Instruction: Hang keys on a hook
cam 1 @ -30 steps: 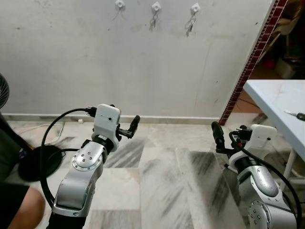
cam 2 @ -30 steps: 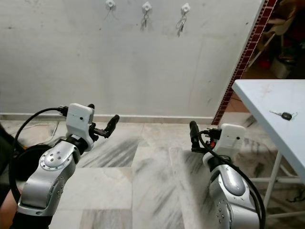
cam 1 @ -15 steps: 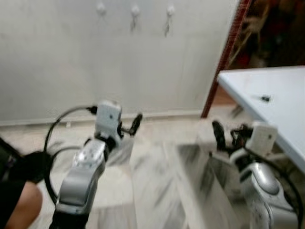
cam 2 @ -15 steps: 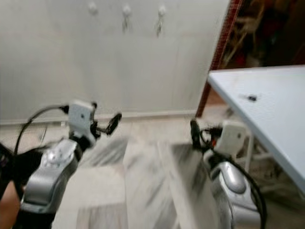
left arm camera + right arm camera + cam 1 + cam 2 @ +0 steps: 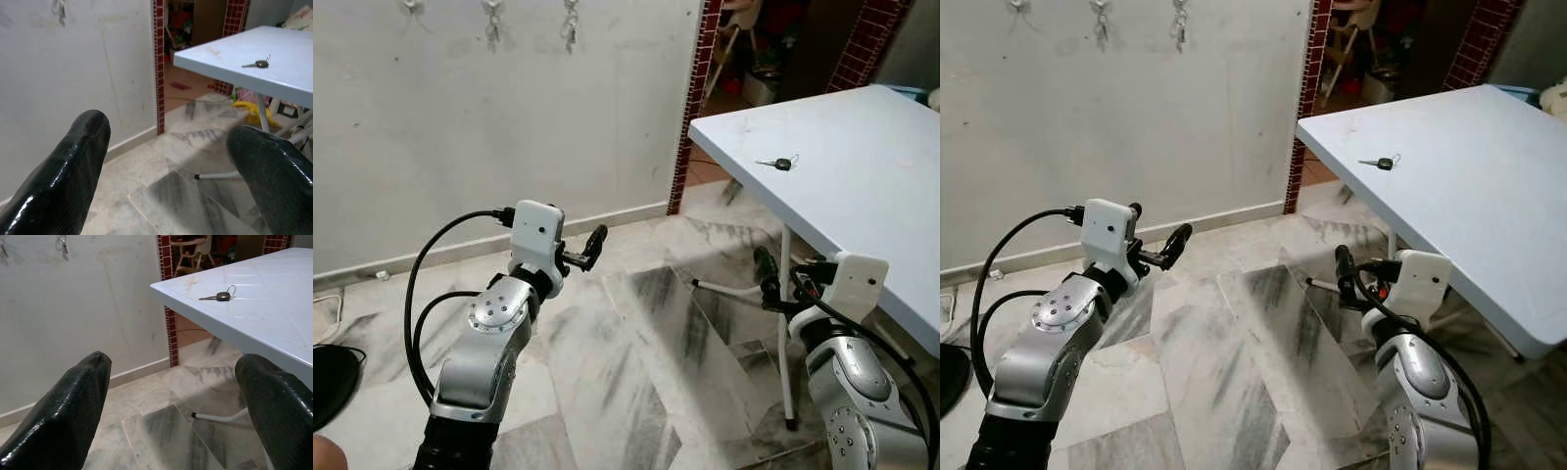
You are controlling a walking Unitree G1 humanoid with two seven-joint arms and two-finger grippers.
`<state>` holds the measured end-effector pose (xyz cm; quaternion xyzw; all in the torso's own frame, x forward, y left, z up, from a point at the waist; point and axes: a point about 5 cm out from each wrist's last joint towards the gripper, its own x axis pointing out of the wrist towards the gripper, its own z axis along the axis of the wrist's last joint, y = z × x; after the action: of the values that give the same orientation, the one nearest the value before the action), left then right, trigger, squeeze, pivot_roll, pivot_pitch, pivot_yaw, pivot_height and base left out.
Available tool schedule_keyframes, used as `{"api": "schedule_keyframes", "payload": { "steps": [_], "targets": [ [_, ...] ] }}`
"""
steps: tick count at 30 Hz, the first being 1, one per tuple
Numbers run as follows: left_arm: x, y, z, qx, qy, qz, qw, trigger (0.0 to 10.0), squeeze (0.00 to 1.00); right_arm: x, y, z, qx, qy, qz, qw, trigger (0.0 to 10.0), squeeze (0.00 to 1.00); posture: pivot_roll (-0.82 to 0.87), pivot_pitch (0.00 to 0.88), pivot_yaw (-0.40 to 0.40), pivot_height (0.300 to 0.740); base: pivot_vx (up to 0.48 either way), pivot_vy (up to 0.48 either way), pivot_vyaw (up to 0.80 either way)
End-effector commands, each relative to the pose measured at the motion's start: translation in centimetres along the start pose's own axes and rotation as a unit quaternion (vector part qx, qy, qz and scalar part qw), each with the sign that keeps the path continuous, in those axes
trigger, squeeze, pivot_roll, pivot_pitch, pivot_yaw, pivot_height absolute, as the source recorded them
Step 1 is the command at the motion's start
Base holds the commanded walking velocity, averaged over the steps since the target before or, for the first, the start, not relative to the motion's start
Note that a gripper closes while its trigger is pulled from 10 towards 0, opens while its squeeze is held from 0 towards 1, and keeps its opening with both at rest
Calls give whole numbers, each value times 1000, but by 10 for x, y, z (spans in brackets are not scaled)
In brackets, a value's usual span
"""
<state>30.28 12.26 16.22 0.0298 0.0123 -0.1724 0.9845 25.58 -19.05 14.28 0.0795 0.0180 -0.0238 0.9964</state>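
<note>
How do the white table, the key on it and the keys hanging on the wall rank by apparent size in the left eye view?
Largest to smallest:
1. white table
2. key and hanging keys: both tiny and at different distances from the camera, so I won't rank them.

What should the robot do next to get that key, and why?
Probably step closer to the white table. The key lies on its top, and both the left gripper and right gripper hang open, empty and apart from it.
</note>
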Motion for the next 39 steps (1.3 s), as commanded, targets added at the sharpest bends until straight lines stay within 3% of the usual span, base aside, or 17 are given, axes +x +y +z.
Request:
{"api": "schedule_keyframes", "payload": {
  "steps": [1, 39],
  "targets": [
    [3, 2, 1, 5, 2, 6, 1000, 10000, 0, 0, 0, 1, -1, -1, -5, 1000, 10000, 0, 109, 0, -23, 740, 0, 0, -800],
    [3, 3, -3, -4, 11, -12, 1000, 10000, 0, -1, -2, 2, 0, -4, -16, 1000, 10000, 0, 111, 0, -19, 740, 0, 0, -800]
  ]
}}
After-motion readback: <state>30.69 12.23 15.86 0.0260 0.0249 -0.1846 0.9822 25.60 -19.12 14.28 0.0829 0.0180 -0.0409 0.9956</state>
